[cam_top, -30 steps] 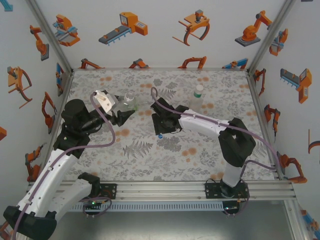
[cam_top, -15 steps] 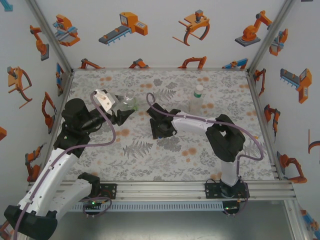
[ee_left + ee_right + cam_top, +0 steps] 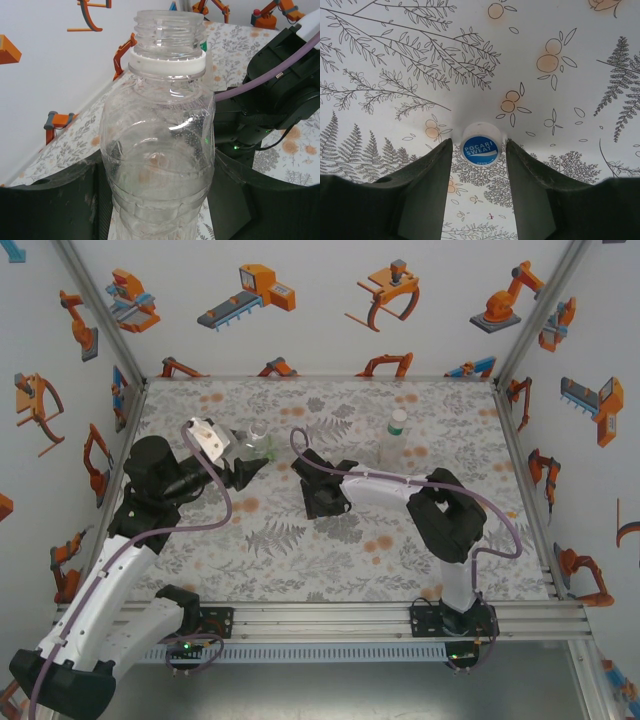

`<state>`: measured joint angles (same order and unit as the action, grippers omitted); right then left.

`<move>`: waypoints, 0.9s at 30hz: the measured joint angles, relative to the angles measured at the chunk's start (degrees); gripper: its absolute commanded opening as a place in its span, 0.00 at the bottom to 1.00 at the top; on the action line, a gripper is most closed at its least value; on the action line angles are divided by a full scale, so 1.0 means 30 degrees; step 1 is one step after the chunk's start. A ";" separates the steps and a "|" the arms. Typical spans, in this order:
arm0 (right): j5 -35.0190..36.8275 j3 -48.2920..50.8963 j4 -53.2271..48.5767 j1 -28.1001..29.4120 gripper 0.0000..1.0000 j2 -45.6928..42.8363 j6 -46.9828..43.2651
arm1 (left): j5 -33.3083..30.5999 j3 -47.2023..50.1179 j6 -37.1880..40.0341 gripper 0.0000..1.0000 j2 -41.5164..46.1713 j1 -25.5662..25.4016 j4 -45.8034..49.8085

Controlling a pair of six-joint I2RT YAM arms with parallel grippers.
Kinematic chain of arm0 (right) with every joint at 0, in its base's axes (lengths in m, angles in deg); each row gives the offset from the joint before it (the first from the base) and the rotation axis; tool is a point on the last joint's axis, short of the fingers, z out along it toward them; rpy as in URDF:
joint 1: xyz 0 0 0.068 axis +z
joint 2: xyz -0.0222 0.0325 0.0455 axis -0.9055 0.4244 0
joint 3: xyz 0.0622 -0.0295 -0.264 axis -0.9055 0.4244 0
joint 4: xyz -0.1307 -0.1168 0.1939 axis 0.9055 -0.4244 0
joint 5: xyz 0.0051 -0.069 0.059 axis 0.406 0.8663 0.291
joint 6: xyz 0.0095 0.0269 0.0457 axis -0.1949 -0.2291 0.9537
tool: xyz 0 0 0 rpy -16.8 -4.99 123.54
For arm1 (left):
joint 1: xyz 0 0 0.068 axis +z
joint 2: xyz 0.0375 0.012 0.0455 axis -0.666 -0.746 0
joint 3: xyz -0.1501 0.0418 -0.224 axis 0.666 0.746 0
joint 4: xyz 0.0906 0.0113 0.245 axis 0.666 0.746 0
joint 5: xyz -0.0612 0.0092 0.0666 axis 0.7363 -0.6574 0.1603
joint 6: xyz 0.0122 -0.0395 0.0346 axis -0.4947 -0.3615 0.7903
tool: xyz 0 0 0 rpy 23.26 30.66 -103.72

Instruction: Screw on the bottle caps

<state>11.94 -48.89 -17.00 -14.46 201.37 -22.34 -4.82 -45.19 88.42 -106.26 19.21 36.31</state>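
Note:
My left gripper (image 3: 157,192) is shut on a clear bottle (image 3: 159,130), held upright with its threaded neck (image 3: 167,27) uncapped; this bottle (image 3: 258,440) stands left of centre, the left gripper (image 3: 245,468) at its near side. My right gripper (image 3: 479,142) points down at the table with a blue bottle cap (image 3: 480,143) lying between its fingertips. The jaws stand open, a narrow gap on each side of the cap. From above, the right gripper (image 3: 318,502) covers that cap. A second bottle (image 3: 394,440) stands at the back right with a pale cap (image 3: 398,417) on top.
The floral table mat (image 3: 300,550) spreads under both arms. White walls with orange robot pictures close in the back and sides. A metal rail (image 3: 330,618) runs along the near edge. The right arm's wrist and purple cable (image 3: 270,75) sit to the right of the held bottle.
My right gripper has moved down over the blue cap, which was visible from above a second ago, and its jaws have narrowed. The left gripper and its bottle have not moved.

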 measured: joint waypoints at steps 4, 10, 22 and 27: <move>0.0146 0.0000 -0.0044 0.0007 0.43 0.0000 0.0000 | 0.0015 0.0000 -0.0029 0.00 0.0000 0.0029 0.0000; 0.0299 0.0000 -0.0080 0.0007 0.37 0.0015 0.0000 | 0.0066 0.0000 -0.0073 0.00 0.0000 0.0029 0.0000; 0.0423 -0.0051 -0.0299 0.0007 0.29 -0.0015 -0.0124 | 0.0211 0.0000 -0.0066 0.00 -0.0211 0.0029 0.0029; 0.0291 -0.0036 -0.0947 -0.0029 0.28 -0.1166 -0.0911 | 0.0364 -0.0095 0.0131 0.00 -0.0794 0.0029 0.0561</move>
<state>12.82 -48.99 -19.84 -14.54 197.87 -25.07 -3.73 -45.48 88.81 -108.64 19.30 37.99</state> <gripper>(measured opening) 0.364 0.593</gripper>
